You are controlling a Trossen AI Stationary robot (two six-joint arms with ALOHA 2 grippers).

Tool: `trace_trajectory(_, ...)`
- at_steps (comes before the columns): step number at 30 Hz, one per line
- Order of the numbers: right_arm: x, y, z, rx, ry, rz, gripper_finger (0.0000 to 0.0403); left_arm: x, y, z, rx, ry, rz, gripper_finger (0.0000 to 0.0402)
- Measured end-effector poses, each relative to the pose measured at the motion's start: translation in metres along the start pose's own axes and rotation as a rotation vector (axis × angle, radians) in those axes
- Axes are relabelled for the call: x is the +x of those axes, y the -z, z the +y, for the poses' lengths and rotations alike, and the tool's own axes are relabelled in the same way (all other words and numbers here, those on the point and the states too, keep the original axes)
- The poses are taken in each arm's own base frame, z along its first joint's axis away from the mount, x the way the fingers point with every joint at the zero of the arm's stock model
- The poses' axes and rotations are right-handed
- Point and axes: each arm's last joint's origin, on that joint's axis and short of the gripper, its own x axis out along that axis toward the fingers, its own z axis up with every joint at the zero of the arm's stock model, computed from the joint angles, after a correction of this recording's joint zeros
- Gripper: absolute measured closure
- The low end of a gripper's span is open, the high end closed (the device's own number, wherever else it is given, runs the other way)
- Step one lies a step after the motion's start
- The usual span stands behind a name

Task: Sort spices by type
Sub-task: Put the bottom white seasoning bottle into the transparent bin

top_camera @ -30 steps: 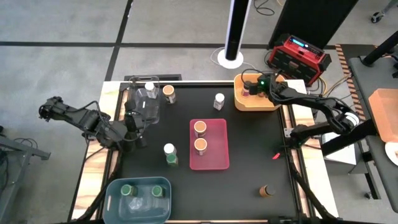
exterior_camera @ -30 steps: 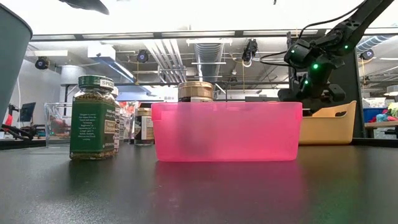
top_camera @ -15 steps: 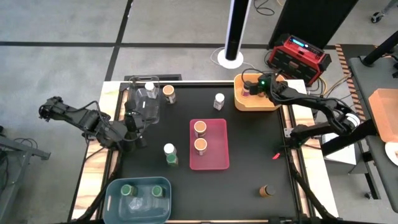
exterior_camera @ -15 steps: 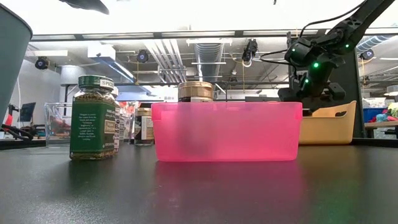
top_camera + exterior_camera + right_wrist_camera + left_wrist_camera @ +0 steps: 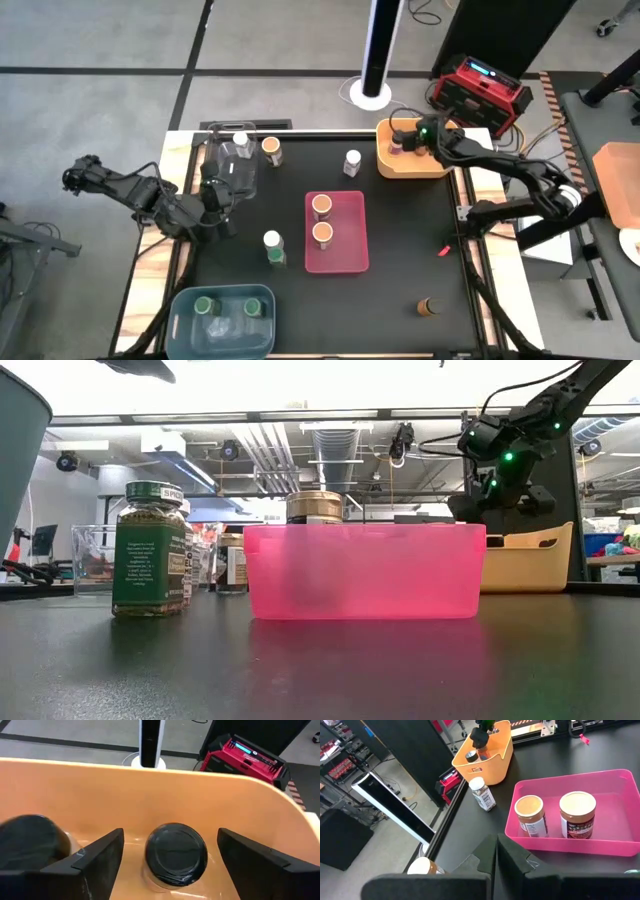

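The spices are small jars. In the right wrist view a black-lidded jar [image 5: 176,852] stands on the floor of the orange bin [image 5: 150,790], with another dark lid [image 5: 30,842] beside it. My right gripper [image 5: 170,835] is open over that bin [image 5: 412,160], one finger on either side of the jar and clear of it. Two orange-lidded jars [image 5: 322,205] [image 5: 322,233] stand in the pink bin [image 5: 350,255]. My left gripper [image 5: 222,222] waits shut above the table's left edge, holding nothing.
Loose jars stand on the black table: white-lidded [image 5: 352,160], orange-lidded [image 5: 271,148], a white and green pair [image 5: 273,248] and a brown one [image 5: 430,306] at the near right. The blue bin [image 5: 180,318] holds two green-lidded jars. A clear bin [image 5: 232,175] sits far left.
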Motion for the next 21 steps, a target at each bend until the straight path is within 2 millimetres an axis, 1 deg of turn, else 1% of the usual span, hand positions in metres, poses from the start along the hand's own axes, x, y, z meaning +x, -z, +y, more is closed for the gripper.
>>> trace_trajectory(6, -0.020, -0.013, 0.008, -0.006, -0.055, -0.042, 0.0080, 0.000, 0.000, 0.000, -0.018, 0.000, 0.000, 0.0402)
trace_trajectory(9, -0.034, -0.020, 0.015, -0.011, -0.106, -0.080, 0.0078, 0.000, 0.000, 0.000, -0.031, 0.000, 0.000, 0.0402)
trace_trajectory(12, -0.054, -0.023, 0.023, -0.026, -0.179, -0.127, 0.0081, 0.000, 0.000, 0.000, -0.066, 0.000, 0.000, 0.0402)
trace_trajectory(16, -0.082, -0.020, 0.037, -0.087, -0.290, -0.182, 0.0093, 0.003, 0.000, -0.003, -0.116, 0.008, 0.011, 0.0402)
trace_trajectory(21, -0.121, -0.008, 0.055, -0.174, -0.452, -0.241, 0.0109, 0.011, -0.002, -0.014, -0.134, 0.082, 0.047, 0.0402)
